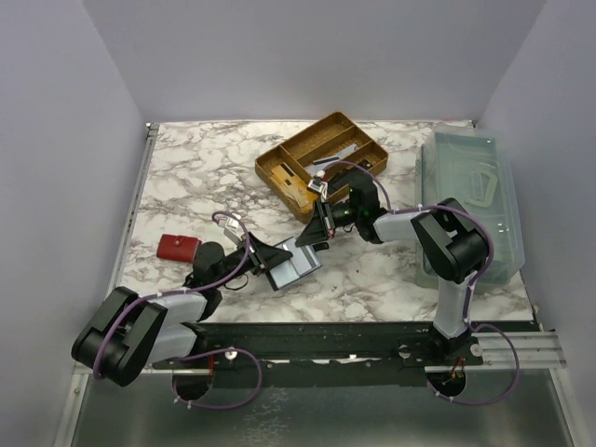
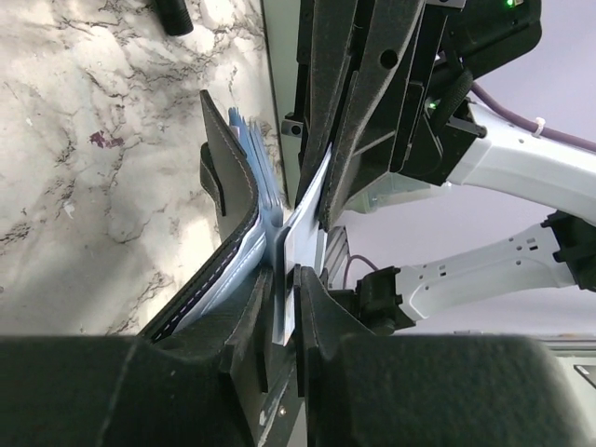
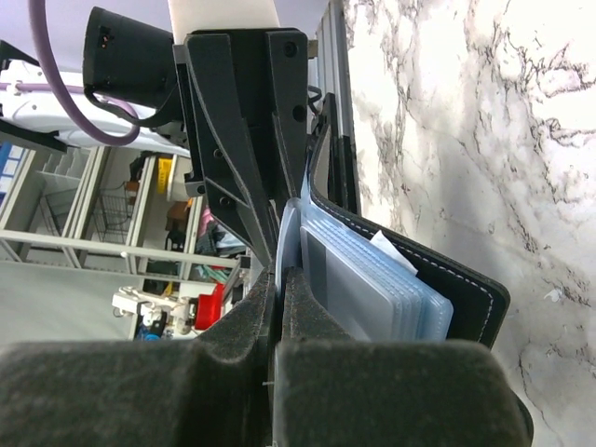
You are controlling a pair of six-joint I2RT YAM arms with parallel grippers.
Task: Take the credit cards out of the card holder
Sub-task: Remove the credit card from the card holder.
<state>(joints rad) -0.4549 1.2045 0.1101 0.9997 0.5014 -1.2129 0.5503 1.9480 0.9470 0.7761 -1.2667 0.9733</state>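
Note:
The black card holder [image 1: 296,267] is held open above the marble table between my two grippers. Its stitched cover [image 2: 228,200] holds a stack of pale blue sleeves [image 3: 377,279]. A pale grey-blue credit card [image 2: 304,233] sticks out of the stack. My left gripper [image 2: 296,279] is closing its fingers on the near edge of this card, close to the holder's spine. My right gripper [image 3: 282,275] is shut on a thin pale leaf [image 3: 289,228] at the outside of the stack. In the top view the left gripper [image 1: 273,253] and right gripper [image 1: 321,228] meet tip to tip over the holder.
A small red pouch [image 1: 177,247] lies left of the left arm. A gold compartment tray [image 1: 321,158] with small items stands behind the right gripper. A clear plastic bin [image 1: 470,209] stands along the right edge.

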